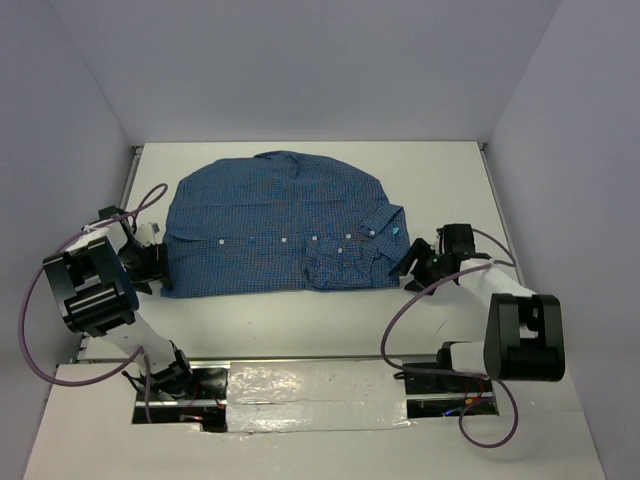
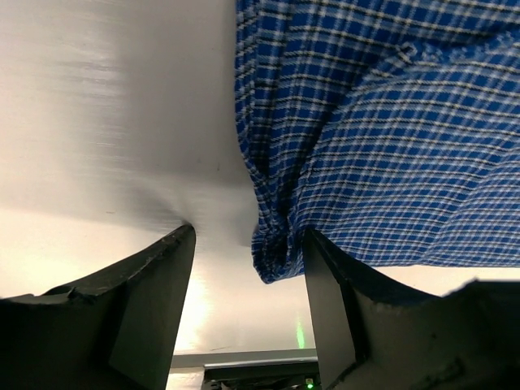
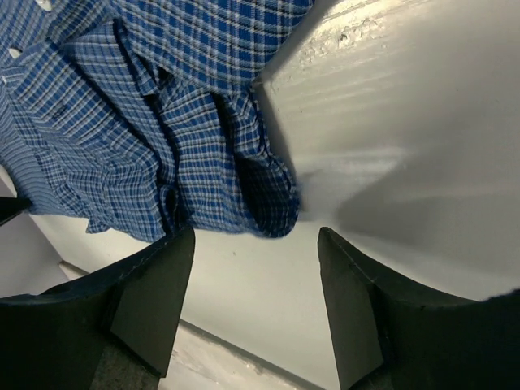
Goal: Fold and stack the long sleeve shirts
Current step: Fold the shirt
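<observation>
One long sleeve shirt (image 1: 270, 225), blue with fine checks and small white buttons, lies folded flat in the middle of the white table (image 1: 300, 320). Its cuffed sleeve is laid across the right part. My left gripper (image 1: 155, 264) is at the shirt's near-left corner, low over the table and open. In the left wrist view that corner of the shirt (image 2: 272, 256) hangs between the fingers, close to the right one. My right gripper (image 1: 411, 264) is open beside the shirt's near-right edge. The bunched hem of the shirt (image 3: 244, 187) lies just beyond its fingertips, and nothing is gripped.
White walls enclose the table on the left, back and right. A shiny taped strip (image 1: 320, 392) runs along the near edge between the arm bases. Purple cables (image 1: 30, 330) loop beside both arms.
</observation>
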`<state>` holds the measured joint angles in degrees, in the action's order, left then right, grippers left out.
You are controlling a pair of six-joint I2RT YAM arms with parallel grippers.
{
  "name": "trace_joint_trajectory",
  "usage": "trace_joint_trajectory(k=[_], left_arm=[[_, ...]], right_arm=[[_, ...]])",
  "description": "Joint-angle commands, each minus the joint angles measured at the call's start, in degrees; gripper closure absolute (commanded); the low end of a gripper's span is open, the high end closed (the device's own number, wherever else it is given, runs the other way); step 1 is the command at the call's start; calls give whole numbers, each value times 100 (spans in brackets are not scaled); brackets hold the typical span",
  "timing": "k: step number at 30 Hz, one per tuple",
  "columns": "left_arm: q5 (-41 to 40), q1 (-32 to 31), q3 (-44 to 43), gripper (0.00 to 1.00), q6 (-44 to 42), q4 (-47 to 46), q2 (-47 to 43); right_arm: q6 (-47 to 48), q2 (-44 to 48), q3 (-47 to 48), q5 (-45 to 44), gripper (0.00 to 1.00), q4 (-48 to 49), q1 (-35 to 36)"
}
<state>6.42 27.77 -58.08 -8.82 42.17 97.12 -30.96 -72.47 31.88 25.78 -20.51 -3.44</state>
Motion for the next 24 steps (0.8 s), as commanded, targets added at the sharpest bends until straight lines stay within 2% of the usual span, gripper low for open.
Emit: trace_joint_trajectory(k=[1, 7, 10, 11, 13, 14, 15, 16, 17, 18, 21, 24], left_arm=[[737, -8, 245, 32, -137, -7, 114], [1133, -26, 236, 40, -217, 28, 105], [1423, -44, 236, 61, -173, 10, 184], [1450, -61, 219, 74, -147, 10, 237], [1424, -52, 166, 86, -199, 54, 246], [1389, -44, 122, 97, -225, 72, 202], [1354, -52, 105, 100, -269, 98, 167], [1310, -52, 96, 100, -296, 116, 106], [1214, -52, 43, 100, -426, 159, -8], [1169, -35, -1, 100, -515, 238, -53], [801, -26, -194, 100, -1067, 721, -263], [449, -17, -291, 100, -1945, 1624, -579]], right_arm=[[-94, -346, -129, 393, 31, 837, -16], [-296, -900, -130, 314, 36, 1278, 317], [-331, -1111, -103, 243, 48, 1409, 564], [-349, -1164, -112, 287, 58, 1453, 581], [-428, -1200, -164, 331, 70, 1541, 582], [-437, -1095, -182, 270, 81, 1533, 573], [-446, -1025, -234, 226, 83, 1454, 573], [-437, -937, -243, 173, 88, 1375, 581], [-394, -849, -261, 147, 97, 1279, 582], [-341, -648, -278, 112, 100, 1156, 573], [-139, -94, -401, -20, 100, 236, 573], [11, 706, -498, -362, 100, -756, 573]])
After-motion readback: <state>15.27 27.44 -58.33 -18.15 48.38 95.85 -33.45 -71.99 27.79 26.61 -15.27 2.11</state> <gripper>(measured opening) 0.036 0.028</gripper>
